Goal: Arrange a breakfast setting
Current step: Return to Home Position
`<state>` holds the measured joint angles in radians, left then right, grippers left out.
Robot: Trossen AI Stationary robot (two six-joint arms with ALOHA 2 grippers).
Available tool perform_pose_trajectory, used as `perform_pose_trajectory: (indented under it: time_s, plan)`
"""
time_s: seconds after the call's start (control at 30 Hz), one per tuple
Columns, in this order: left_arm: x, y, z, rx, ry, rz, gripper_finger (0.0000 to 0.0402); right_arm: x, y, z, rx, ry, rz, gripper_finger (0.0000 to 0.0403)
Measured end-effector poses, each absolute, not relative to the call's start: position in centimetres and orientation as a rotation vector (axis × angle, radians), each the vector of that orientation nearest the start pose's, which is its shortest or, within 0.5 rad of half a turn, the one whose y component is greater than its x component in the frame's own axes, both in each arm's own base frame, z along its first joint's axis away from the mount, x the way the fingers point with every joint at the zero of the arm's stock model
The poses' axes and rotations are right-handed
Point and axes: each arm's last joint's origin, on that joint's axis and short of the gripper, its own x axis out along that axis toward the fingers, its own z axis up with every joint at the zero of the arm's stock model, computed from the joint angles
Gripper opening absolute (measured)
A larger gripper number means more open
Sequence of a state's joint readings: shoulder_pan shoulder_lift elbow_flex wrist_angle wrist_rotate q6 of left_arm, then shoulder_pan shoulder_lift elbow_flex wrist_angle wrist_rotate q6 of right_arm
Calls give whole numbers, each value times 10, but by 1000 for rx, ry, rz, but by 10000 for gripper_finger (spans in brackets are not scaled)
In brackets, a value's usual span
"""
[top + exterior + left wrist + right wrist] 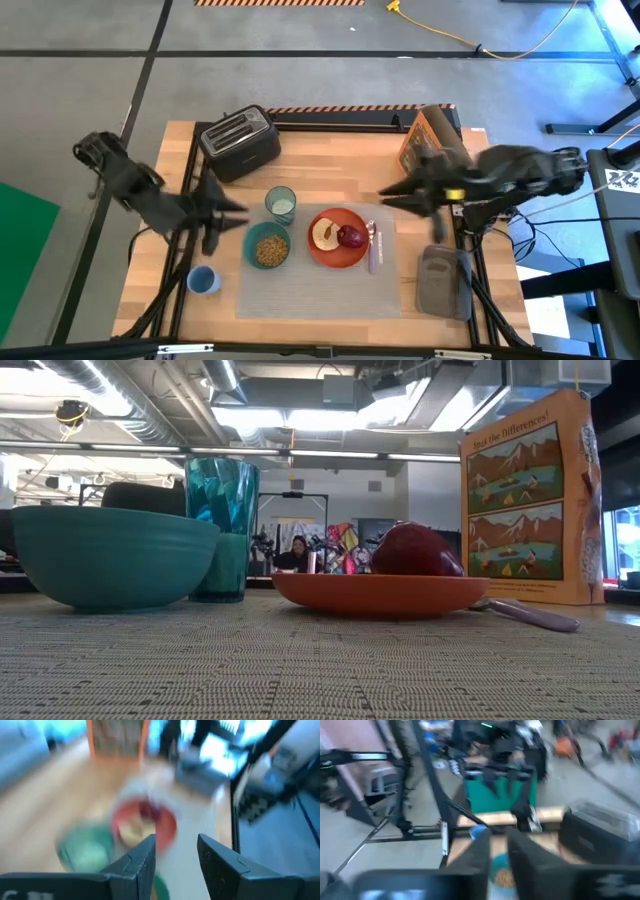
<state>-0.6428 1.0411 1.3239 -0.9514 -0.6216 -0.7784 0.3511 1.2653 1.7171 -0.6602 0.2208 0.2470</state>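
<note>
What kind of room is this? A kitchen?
Probably a robot lab or workshop, not a home kitchen: bare silver ceiling ducts, a yellow cable across the grey concrete floor, and two dark robot arms at a wooden table.

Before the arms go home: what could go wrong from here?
1. The left pincer hangs partly open, well above the height of the tall glass; a low swing could tip it onto the mat.
2. The right pincer hangs between the plate and the upright cereal box; that arm could knock the box over.
3. The apple lies loose on the plate beside the toast; a bump might roll it off.
</note>
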Motion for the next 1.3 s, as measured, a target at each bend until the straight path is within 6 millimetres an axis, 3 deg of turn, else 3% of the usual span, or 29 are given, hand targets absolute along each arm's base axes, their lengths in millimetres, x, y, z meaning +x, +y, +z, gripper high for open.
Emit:
perform_pose_trajectory:
  time_s: [0.07, 0.17, 0.23, 0.4, 0.53, 0.73, 0.83, 1.07, 1.3]
  plan:
    - [150, -83, 417, -300, 397, 205, 134, 195, 76, 509, 120, 164, 159, 27]
    - [143, -74, 422, -225, 247, 300, 109, 162, 77, 507, 68, 152, 153, 15]
    - [134, -69, 414, -180, 192, 291, 83, 142, 77, 490, 84, 167, 123, 10]
    - [109, -55, 377, -215, 85, 172, 10, 108, 71, 441, 162, 19, 171, 5]
    - [104, -51, 357, -119, -42, 83, 11, 94, 67, 395, 166, -155, 336, 3]
    - [110, -51, 321, -2, -43, 77, 12, 111, 69, 309, 81, -149, 258, 1]
    - [119, -52, 304, -10, 6, 118, 13, 129, 69, 282, 93, -161, 267, 1]
    - [116, -43, 305, 29, -20, 166, 5, 168, 38, 255, 24, -52, 275, 0]
    - [81, -22, 309, 91, -61, 184, 1, 172, 11, 244, -31, -51, 260, 0]
